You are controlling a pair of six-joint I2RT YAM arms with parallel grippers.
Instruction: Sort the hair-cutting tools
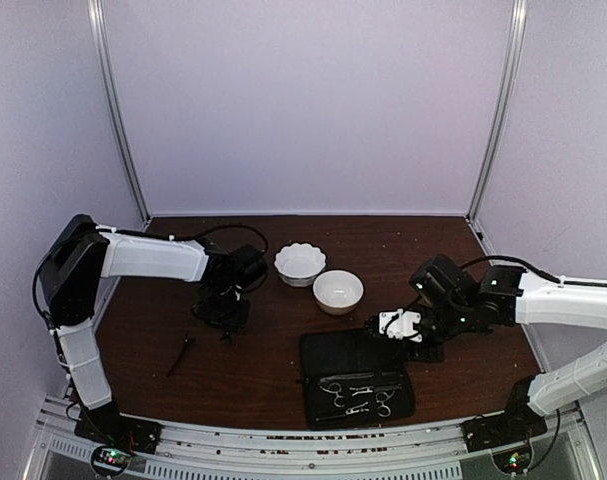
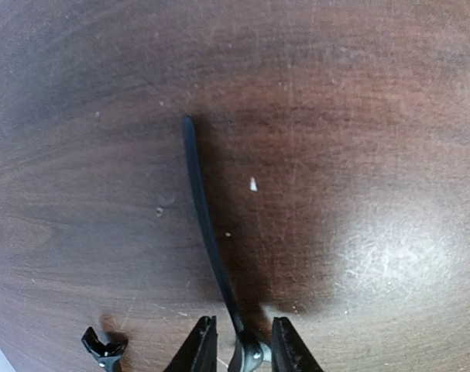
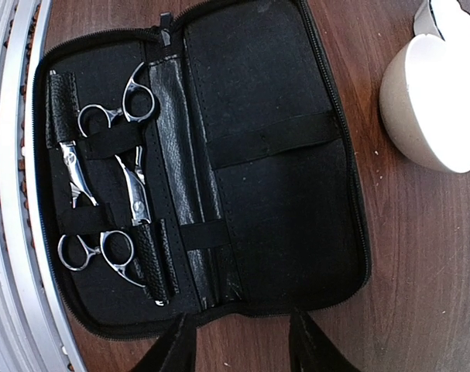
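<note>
Seen from above, a dark wooden table [image 1: 433,260] carries a scalloped white bowl [image 1: 300,262], a plain white bowl [image 1: 338,291] and an open black zip case [image 1: 338,355] near the front edge. The left gripper [image 1: 223,312] hangs low over the table's left side, and a loose black clip [image 1: 180,355] lies apart from it, nearer the arm bases. Only the left wrist camera shows what sits under that gripper [image 2: 245,329]: a second black clip [image 2: 207,232], long and thin, running away across the wood with its metal end between the two fingers [image 2: 200,347]. These stand slightly apart, with narrow gaps on both sides. The right gripper [image 1: 395,326] hovers over the case's far edge. Its wrist camera shows its jaws spread with nothing between them, and it reveals the case [image 3: 273,194] contents: the first scissors [image 3: 134,186] and second scissors [image 3: 76,177], silver, strapped side by side in the left half, rings at opposite ends.
</note>
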